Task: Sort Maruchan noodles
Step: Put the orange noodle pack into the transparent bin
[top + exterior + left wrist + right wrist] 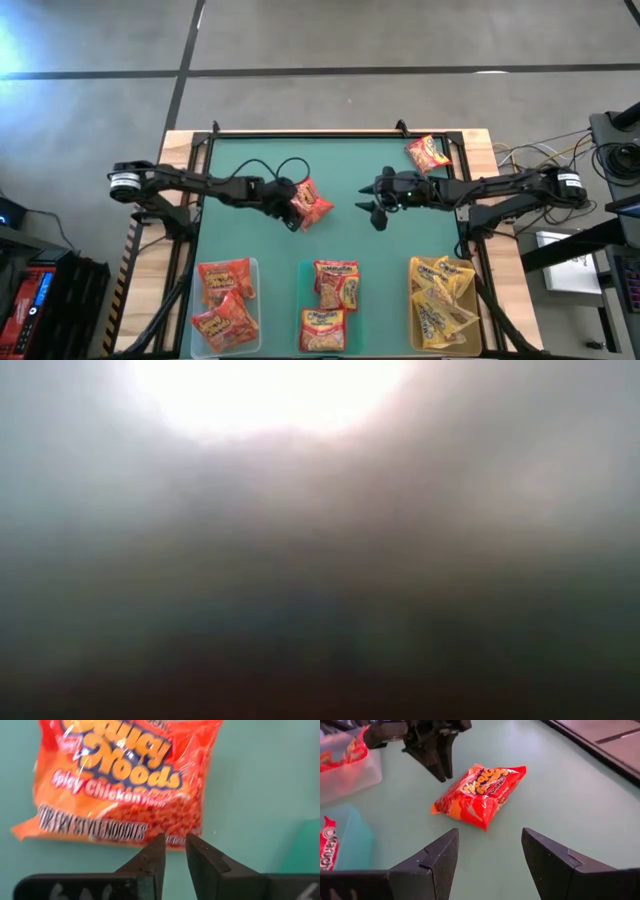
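An orange-red Maruchan noodles packet [312, 203] [481, 792] [125, 780] lies flat on the green table top near its middle. My left gripper [294, 216] [174, 847] [443, 770] hovers just beside the packet's edge, its fingers a narrow gap apart with nothing between them. My right gripper [376, 212] [490, 850] stands open to the packet's right, pointing at it from a short way off. A second orange-red packet [428, 153] lies at the table's far right. The low view is fogged and shows nothing.
Three shallow bins stand along the near edge. The clear left one [252, 268] holds red packets, the teal middle one [305, 290] holds red-and-yellow packets, and the right one [470, 300] holds yellow packets. A black cable [285, 168] loops behind the left arm.
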`<move>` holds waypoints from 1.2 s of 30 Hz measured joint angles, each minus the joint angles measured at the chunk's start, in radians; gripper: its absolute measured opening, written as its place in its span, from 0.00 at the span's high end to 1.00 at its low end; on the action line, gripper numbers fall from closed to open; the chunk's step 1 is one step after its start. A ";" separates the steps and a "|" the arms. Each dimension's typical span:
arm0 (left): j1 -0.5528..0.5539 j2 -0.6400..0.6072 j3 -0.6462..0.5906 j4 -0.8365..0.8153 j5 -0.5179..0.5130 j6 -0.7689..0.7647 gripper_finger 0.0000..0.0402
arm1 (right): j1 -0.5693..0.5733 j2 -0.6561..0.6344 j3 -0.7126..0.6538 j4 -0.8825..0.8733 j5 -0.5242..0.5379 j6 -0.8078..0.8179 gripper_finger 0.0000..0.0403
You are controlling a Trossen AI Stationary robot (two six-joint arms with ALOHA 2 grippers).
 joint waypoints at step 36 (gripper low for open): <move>0.000 0.073 -0.156 0.331 -0.184 -0.128 0.62 | -0.062 0.466 0.108 0.332 -0.005 0.122 0.49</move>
